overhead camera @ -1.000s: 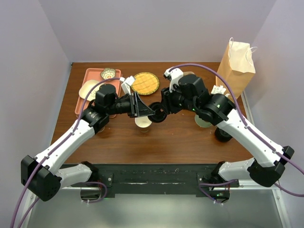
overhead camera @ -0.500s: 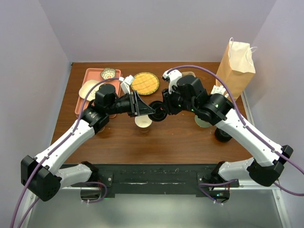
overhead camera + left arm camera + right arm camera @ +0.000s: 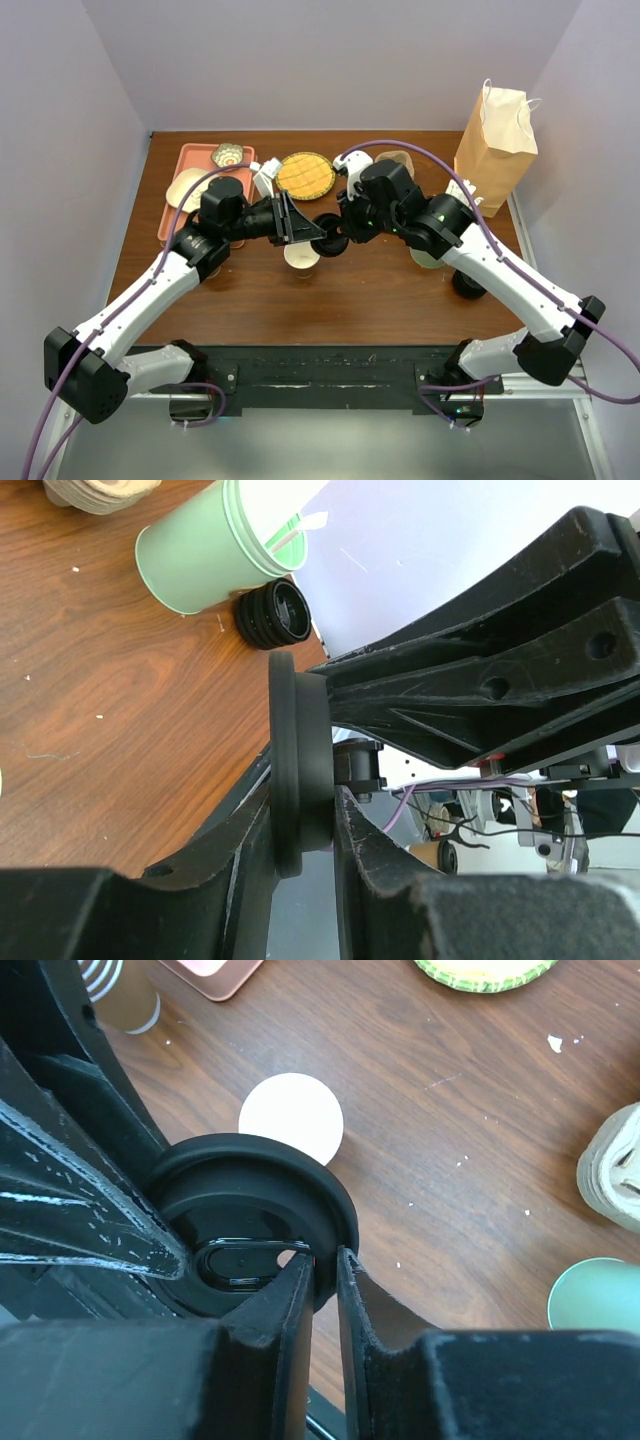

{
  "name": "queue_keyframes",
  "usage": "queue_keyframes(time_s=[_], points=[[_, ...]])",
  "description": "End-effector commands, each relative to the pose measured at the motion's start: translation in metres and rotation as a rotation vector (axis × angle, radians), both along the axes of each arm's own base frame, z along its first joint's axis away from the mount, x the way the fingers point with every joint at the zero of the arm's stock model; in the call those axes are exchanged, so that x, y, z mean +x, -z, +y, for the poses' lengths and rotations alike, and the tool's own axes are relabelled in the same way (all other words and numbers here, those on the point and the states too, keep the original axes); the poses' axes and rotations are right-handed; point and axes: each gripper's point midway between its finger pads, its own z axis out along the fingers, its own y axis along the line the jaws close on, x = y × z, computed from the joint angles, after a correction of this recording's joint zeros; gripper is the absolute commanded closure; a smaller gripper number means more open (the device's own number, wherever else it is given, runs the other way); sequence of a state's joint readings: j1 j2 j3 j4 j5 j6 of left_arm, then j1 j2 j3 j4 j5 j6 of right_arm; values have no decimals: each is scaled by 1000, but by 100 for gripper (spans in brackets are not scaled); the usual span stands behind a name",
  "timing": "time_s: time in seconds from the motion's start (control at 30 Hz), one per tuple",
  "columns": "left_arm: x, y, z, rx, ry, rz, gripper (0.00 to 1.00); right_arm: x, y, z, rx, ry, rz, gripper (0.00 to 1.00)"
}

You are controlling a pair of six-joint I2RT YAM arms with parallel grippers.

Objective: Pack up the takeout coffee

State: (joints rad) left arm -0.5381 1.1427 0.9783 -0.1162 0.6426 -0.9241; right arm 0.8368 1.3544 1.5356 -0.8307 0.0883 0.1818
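A small cream paper cup [image 3: 301,257] stands open and lidless on the brown table; in the right wrist view it shows as a white circle [image 3: 291,1117]. The round black plastic lid [image 3: 331,236] is held in the air just right of and above the cup. My left gripper [image 3: 317,236] is shut on the lid [image 3: 300,765], its fingers [image 3: 390,880] pressing the lid's two faces. My right gripper [image 3: 343,231] is shut on the lid's rim [image 3: 335,1222], its gripper [image 3: 325,1270] pinching the edge from the other side.
A tan paper bag [image 3: 497,130] stands at the back right. A pale-green cup [image 3: 200,550] and a stack of black lids [image 3: 275,613] sit under the right arm. A pink tray [image 3: 190,170] and a yellow plate [image 3: 305,175] lie at the back.
My right arm has shifted slightly left and its wrist has turned toward the lid. The left arm, the lid and the cup stay where they were.
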Motion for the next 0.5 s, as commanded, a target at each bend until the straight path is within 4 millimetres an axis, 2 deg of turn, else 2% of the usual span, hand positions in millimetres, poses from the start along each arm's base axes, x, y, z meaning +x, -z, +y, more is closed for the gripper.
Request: queue_keyframes(time_s=[0.0,0.07,0.1,0.13,0.17,0.2,0.23,0.3,0.33,0.37,0.43,0.47], points=[[0,-23,-3,-45,14,-66,90,2,-12,-1,3,2,-28,89],[0,-22,-2,-40,16,-73,85,5,-15,-4,4,30,-48,100],[0,-22,-1,-34,15,-81,79,6,-16,-4,7,36,-53,100],[3,-22,0,-17,-2,-106,61,7,-20,-5,18,40,-63,100],[4,-15,3,15,-15,-90,53,7,-19,-4,20,40,-59,100],[6,-15,6,32,-31,-108,48,7,-24,-3,29,39,-64,100],[13,-14,11,66,-64,-148,41,7,-17,-3,8,46,-38,100],[16,-7,21,123,-109,-147,32,7,-19,-2,1,48,-24,100],[25,-7,29,162,-158,-175,24,6,-15,-3,-14,54,-5,100],[25,2,35,210,-174,-152,18,7,-11,-2,-23,56,7,100],[33,3,49,284,-221,-188,10,8,-10,-3,-34,75,17,100],[31,12,56,337,-232,-162,9,10,-3,-1,-53,76,34,100]])
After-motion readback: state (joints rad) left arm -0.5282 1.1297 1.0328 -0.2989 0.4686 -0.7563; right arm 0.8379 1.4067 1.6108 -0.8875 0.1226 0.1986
